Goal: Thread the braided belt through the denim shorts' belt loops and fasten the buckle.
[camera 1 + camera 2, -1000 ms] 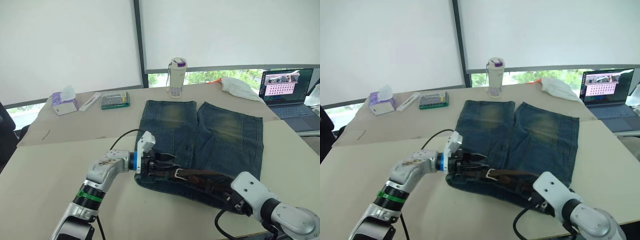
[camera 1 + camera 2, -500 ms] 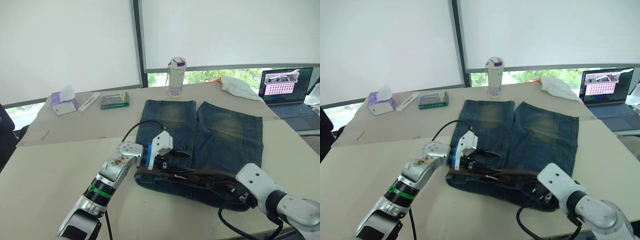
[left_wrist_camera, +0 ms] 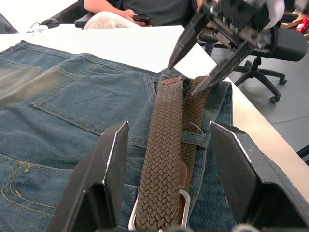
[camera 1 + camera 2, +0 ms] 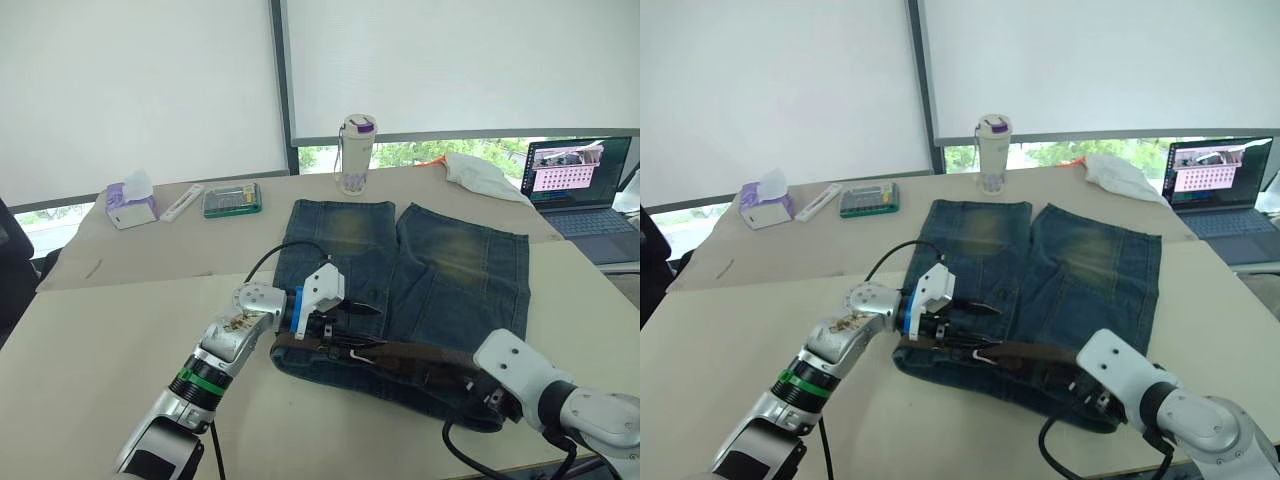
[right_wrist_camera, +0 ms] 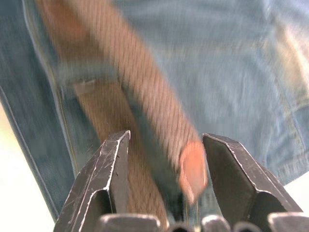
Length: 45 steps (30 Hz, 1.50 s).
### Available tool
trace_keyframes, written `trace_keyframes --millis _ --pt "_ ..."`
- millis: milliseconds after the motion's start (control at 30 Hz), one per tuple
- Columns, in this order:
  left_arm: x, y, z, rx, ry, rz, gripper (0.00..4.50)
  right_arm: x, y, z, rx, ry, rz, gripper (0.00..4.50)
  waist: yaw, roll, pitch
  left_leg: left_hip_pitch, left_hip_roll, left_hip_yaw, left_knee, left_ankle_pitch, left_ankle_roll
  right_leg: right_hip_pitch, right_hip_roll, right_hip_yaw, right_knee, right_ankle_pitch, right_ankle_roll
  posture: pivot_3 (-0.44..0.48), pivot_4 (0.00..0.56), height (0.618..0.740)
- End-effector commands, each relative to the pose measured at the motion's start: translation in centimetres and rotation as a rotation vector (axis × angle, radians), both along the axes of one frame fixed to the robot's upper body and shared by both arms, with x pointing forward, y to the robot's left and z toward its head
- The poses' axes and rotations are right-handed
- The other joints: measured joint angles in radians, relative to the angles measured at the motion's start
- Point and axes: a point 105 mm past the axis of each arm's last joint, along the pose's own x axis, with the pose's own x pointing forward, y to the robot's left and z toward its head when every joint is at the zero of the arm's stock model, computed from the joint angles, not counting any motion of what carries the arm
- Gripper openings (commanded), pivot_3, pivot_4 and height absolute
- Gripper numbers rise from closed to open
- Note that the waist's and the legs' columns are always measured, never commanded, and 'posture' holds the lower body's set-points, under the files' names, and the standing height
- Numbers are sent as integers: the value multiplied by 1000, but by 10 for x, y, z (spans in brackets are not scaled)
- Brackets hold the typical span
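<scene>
The faded denim shorts (image 4: 440, 260) lie flat on the table, waistband toward me. The braided belt (image 4: 410, 355) runs along the waistband in two strands side by side and passes under a belt loop (image 3: 193, 139). Its silver buckle (image 4: 358, 346) sits just below my left gripper (image 4: 362, 322), which is open and straddles the belt (image 3: 164, 169) without pinching it. At the waistband's right end my right gripper (image 3: 183, 78) is open too. Its fingers stand on either side of the reddish leather tip (image 5: 193, 169).
At the far side of the table stand a bottle (image 4: 355, 153), a tissue box (image 4: 130, 203), a white remote (image 4: 180, 203), a green case (image 4: 231, 200), a white cloth (image 4: 485, 175) and a laptop (image 4: 575, 185). A seated person (image 3: 145, 7) and an office chair (image 3: 270, 53) are beyond the table's edge.
Over the last second my left gripper has moved right along the waistband to above the buckle, then stayed put. My right arm has shifted slightly right at the belt's tip.
</scene>
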Motion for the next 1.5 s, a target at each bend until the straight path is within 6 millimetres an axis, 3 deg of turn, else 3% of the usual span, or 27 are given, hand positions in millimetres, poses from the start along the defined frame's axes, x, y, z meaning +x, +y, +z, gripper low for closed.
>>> trace_keyframes --millis 33,67,100,300,333,567,800,1100,1233,1300,1333,1467,1500 --pt "-1 -5 12 -13 -65 -32 2797 9 -4 0 -55 -54 -4 2670 -1 0 0 0 0 0 0 0 0 0 0 0 0 0 0 0 150 740" --pt "-1 -7 12 -10 -76 -40 2797 12 -6 -2 -69 -58 -6 2670 -2 0 0 0 0 0 0 0 0 0 0 0 0 0 0 0 150 740" --pt "-1 -8 12 -8 -84 -45 2849 14 -7 -3 -79 -61 -6 2114 -1 0 0 0 0 0 0 0 0 0 0 0 0 0 0 0 150 740" --pt "1 -25 17 11 -190 -79 2849 22 -6 1 -72 -94 -11 69 1 0 0 0 0 0 0 0 0 0 0 0 0 0 0 0 150 740" --pt "2 -29 18 15 -211 -82 2849 22 -4 4 -60 -100 -7 27 1 0 0 0 0 0 0 0 0 0 0 0 0 0 0 0 150 740" --pt "4 -72 26 57 -367 -122 2849 25 16 23 -43 -122 81 27 0 0 0 -2 0 0 1 0 0 0 0 0 0 0 0 0 150 740" --pt "0 -82 17 123 -488 -199 2849 28 32 35 -57 -134 155 27 -3 0 0 -2 1 0 1 0 0 -1 1 0 0 0 0 0 150 740" --pt "6 -76 13 153 -527 -174 12 28 44 41 -25 -140 181 0 1 0 0 -6 -1 0 3 0 0 -5 1 0 1 0 0 0 150 740" --pt "13 -66 6 188 -539 -148 12 29 54 47 64 -145 201 0 -2 0 0 -8 0 1 3 1 0 -10 0 1 4 1 -1 0 150 740" --pt "22 -51 3 198 -505 -94 0 29 61 50 115 -141 228 784 -2 0 0 -8 0 2 3 1 -1 -11 0 1 5 1 -2 0 150 740" --pt "26 -45 2 201 -492 -71 0 29 64 51 132 -136 238 960 -4 1 0 -8 0 2 3 1 -1 -11 0 1 5 1 -2 0 150 740" --pt "48 1 1 213 -427 77 0 31 75 46 202 -130 235 2350 -8 1 -1 -8 1 2 3 1 -1 -12 1 1 7 2 -2 0 150 740" --pt "49 8 0 219 -431 90 0 31 77 41 205 -125 226 2350 -9 1 -1 -8 0 2 3 1 -1 -13 1 1 8 2 -2 0 150 740"
